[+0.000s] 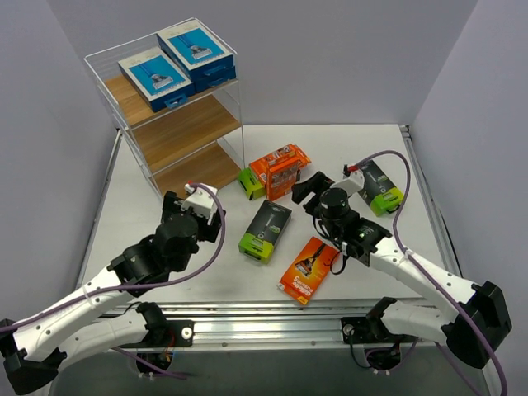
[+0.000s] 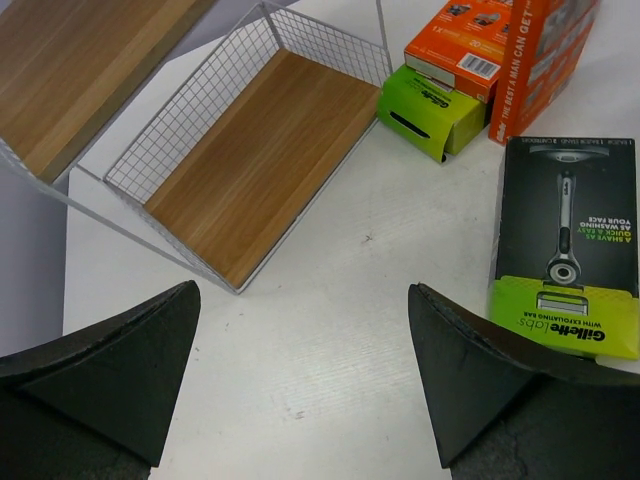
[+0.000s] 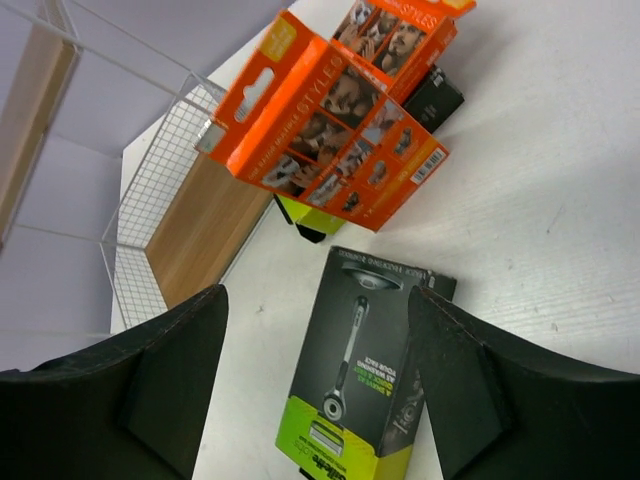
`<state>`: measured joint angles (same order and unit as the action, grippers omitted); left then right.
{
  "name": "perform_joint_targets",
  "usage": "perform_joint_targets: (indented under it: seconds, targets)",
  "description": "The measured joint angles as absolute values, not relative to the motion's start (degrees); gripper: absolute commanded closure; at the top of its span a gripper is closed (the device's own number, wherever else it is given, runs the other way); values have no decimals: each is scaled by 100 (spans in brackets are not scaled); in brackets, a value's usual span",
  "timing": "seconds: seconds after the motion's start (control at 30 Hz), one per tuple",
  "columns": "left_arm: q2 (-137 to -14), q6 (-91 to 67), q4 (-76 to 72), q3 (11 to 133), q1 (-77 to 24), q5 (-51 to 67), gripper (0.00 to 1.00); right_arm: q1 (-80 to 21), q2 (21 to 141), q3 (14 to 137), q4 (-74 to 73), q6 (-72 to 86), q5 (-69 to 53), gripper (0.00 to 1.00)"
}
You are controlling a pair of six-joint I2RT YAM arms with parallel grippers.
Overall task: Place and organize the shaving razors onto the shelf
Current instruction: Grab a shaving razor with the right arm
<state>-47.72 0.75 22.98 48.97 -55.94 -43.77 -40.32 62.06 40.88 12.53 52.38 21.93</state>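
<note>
The shelf [image 1: 186,132] stands at the back left, with two blue-and-white razor packs [image 1: 154,78] [image 1: 195,51] on its top board. On the table lie a black and lime-green pack [image 1: 266,230], an orange pack [image 1: 285,169] leaning on a second black and lime pack [image 1: 251,183], another orange pack [image 1: 309,270], and a third black and lime pack [image 1: 379,186]. My left gripper [image 1: 208,202] [image 2: 303,295] is open and empty above bare table by the shelf's bottom board [image 2: 250,160]. My right gripper [image 1: 307,188] [image 3: 317,300] is open, hovering to the right of the middle black pack [image 3: 370,370].
The shelf's middle and bottom boards are bare. The orange pack [image 3: 340,130] stands just beyond the right gripper. A purple cable [image 1: 396,206] loops over the right pack. The table's metal front rail [image 1: 264,309] runs between the arm bases.
</note>
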Motion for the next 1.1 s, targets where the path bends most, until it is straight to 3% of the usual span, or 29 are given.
perform_joint_targets:
  seconds: [0.27,0.67,1.1]
  targets:
    - [-4171,-121,2309,4847,-5389,-4080,6,-3634,7148,5994,659,5009,2132,30]
    - [-3588,-126,2287,4672,-5389,-3977,6,-2735,9360,8134,-301,5105,825,36]
    - [-3365,-121,2287,4641,-5389,-3887,6,-2744,9926,8488,-823,4976,290,37]
